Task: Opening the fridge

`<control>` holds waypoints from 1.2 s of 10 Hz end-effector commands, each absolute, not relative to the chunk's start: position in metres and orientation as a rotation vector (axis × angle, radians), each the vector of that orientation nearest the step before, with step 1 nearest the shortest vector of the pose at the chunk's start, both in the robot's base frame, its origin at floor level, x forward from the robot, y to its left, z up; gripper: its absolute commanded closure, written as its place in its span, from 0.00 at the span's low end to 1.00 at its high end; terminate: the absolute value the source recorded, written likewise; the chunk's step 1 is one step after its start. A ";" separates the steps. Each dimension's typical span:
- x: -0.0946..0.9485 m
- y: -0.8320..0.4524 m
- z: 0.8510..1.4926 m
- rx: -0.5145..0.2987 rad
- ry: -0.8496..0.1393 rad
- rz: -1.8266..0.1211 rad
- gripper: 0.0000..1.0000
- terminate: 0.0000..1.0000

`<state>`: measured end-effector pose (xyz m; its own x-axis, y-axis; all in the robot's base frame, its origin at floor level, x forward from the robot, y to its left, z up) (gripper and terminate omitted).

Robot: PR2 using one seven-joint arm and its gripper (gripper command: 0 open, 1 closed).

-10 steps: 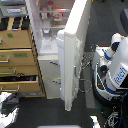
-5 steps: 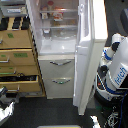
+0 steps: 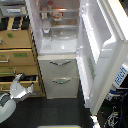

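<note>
The fridge (image 3: 62,50) stands mid-room beside a wooden cabinet (image 3: 17,55), its upper door (image 3: 102,55) swung wide toward the exterior view's right, shelves bare to see. The gripper (image 3: 19,86) hangs low at the left, fingers spread, holding nothing, well apart from the door. To my eye the opening isn't done yet; next is reaching to the inside of the door and pushing it wider.

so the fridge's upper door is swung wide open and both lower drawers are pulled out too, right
Not quite. In the exterior view the fridge has its upper door swung wide open, but both lower drawers are shut, their silver handles flush against the front.
</note>
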<state>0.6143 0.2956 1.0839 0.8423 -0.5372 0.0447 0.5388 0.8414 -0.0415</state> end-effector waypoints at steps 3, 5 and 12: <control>0.581 -0.375 1.240 0.141 -0.224 -1.268 0.00 0.00; 0.484 -0.531 1.279 0.094 -0.224 -1.381 0.00 0.00; 0.295 -0.830 1.231 0.011 -0.172 -1.664 0.00 0.00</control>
